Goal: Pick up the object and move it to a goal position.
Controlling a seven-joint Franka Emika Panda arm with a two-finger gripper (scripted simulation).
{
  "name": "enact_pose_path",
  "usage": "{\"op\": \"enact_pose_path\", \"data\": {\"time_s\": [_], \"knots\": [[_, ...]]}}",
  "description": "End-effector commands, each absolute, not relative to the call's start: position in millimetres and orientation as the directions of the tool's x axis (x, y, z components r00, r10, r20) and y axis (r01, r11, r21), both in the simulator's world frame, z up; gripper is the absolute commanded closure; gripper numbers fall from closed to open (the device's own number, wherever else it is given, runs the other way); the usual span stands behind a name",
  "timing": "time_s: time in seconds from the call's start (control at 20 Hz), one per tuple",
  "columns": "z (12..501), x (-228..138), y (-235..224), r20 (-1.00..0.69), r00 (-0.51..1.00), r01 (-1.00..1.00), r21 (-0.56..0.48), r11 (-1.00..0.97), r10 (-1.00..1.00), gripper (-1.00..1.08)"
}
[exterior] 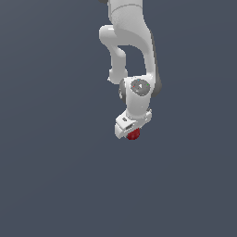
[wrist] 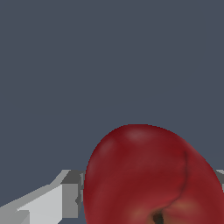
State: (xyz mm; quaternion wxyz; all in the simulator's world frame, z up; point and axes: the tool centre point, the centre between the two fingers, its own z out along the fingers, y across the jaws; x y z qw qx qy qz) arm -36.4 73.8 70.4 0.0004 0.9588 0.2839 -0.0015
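1. Gripper (exterior: 133,131) of the white arm seems to pinch the red object (exterior: 134,135) between its fingers (wrist: 48,203).
2. Object sits at the fingertips; a quick move may let the round fruit slip out.

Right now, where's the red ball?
In the exterior view the red ball sits near centre, directly beneath the white gripper; in the wrist view it looms close beside a grey finger.

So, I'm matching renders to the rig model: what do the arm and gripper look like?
The arm is glossy white with rounded links and dark grey joints. A grey round cap with tiny red and green marks sits at the wrist. The gripper is white and blocky; its finger looks pale grey. No cables show.
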Motion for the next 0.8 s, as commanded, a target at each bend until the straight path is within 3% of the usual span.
{"op": "enact_pose_path", "data": {"time_s": [0.0,0.4,0.75], "knots": [[81.0,-42.1,101.2,0.000,0.838,0.546,0.001,-0.838,0.546,1.08],[103.8,-56.0,166.8,0.000,0.838,0.546,0.001,-0.838,0.546,1.08],[110.1,-58.1,185.2,0.000,0.838,0.546,0.000,-0.838,0.546,1.08]]}}
